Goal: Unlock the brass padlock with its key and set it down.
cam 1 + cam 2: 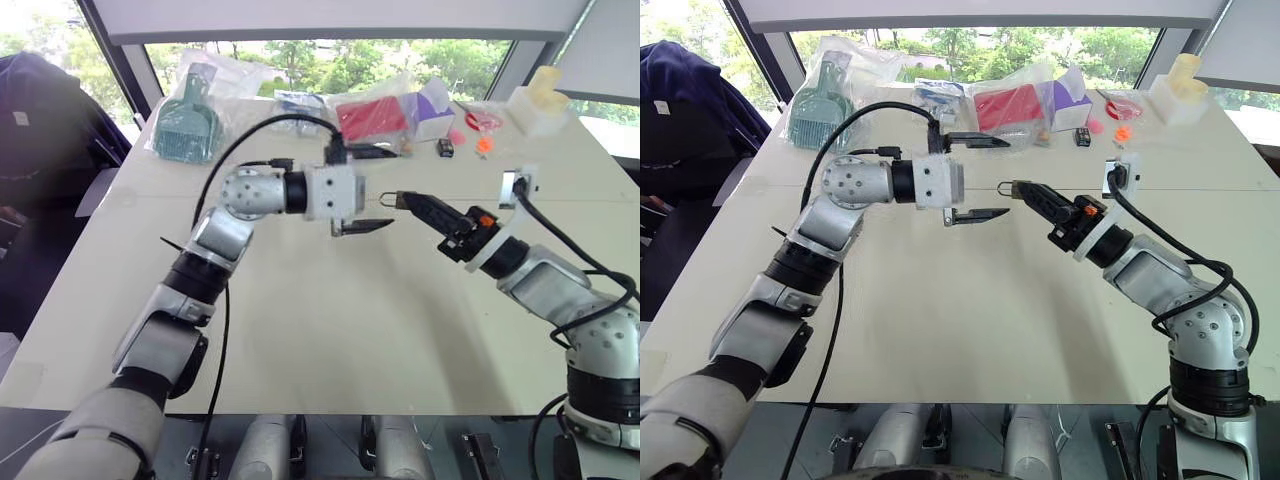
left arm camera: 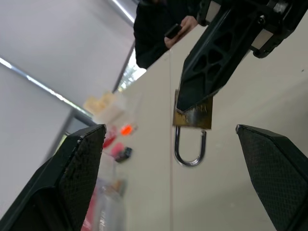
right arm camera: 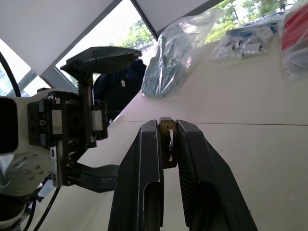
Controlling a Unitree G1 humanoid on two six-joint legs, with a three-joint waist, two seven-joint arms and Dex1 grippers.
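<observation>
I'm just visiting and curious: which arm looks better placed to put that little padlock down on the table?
The right. Its gripper is shut on the padlock, above the table. The left gripper is open and holds nothing.

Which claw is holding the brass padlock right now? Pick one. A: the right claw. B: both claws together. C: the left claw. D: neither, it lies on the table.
A: the right claw is shut on the brass padlock, while the left claw stands open beside it with its fingers apart and nothing between them.
</observation>
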